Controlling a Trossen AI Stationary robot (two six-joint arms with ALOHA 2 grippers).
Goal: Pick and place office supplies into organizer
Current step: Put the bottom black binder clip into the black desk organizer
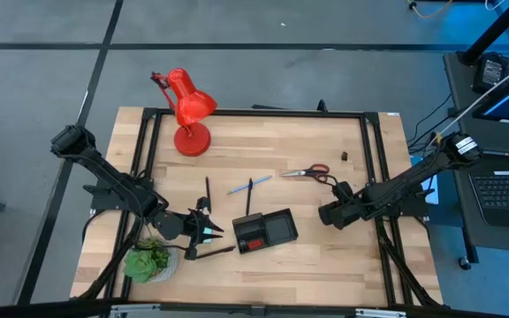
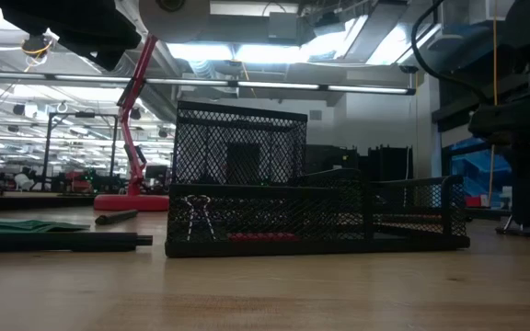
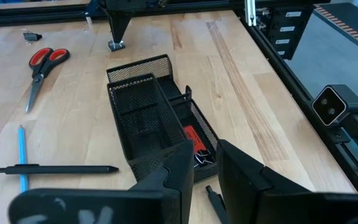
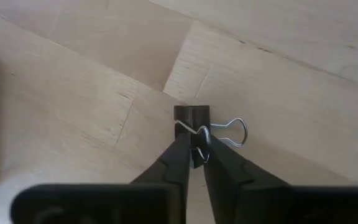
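Black binder clip (image 4: 192, 134) with wire handles sits between the right gripper's (image 4: 193, 144) fingertips, which are clamped on it — just above bare wood, right of the organizer (image 1: 268, 230). Organizer holds a red piece (image 3: 190, 134) and a clip (image 2: 197, 213) in one compartment. Scissors (image 1: 308, 172), blue pen (image 1: 239, 187) and black pens (image 1: 207, 192) lie behind it. Left gripper (image 1: 207, 229) waits just left of the organizer; its fingers (image 3: 174, 180) stand slightly apart, holding nothing.

You see a black mesh organizer (image 1: 266, 230), red-handled scissors (image 1: 308, 172), a light blue pen (image 1: 239, 187), a red lamp (image 1: 186, 112).
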